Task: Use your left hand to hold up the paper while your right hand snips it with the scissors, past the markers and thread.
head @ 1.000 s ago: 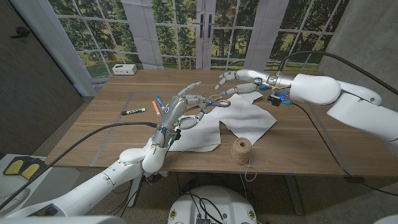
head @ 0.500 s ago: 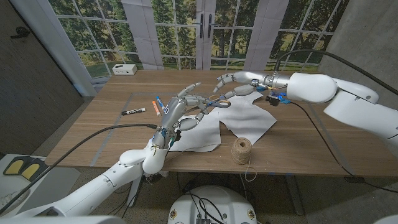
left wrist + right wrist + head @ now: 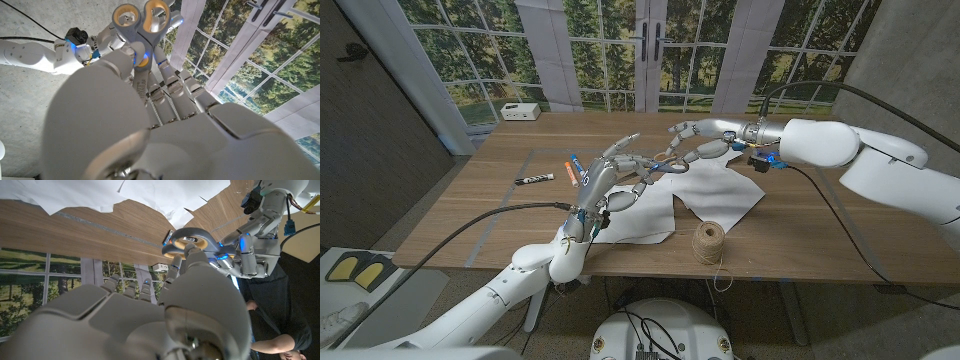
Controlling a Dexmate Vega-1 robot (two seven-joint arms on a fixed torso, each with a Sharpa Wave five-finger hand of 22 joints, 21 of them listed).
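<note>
Wooden table point(image 3: 800, 230), large, carrying all items. White paper point(image 3: 705, 190), irregularly cut sheet, lying on the table at centre, its near edge toward the front of the table. Right hand point(image 3: 705, 140), reaching in from the far right above the paper's far edge, fingers extended toward the scissors handles and touching them; whether it has a grip on them cannot be told. Left hand point(image 3: 610, 175), raised above the table left of the paper, fingers curled around the scissors point(image 3: 665, 165), whose grey-and-orange handle loops point toward the right hand; the left wrist view shows the loops point(image 3: 142, 17) standing beyond the fingers. Spool of brown thread point(image 3: 709, 241), upright on the table just beside the paper's near edge, a loose end trailing over the front. Markers point(image 3: 570, 168), lying on the table left of the left hand; a further black marker point(image 3: 534, 179) lies apart, farther left. Small white box point(image 3: 521, 111), at the table's far left corner.
</note>
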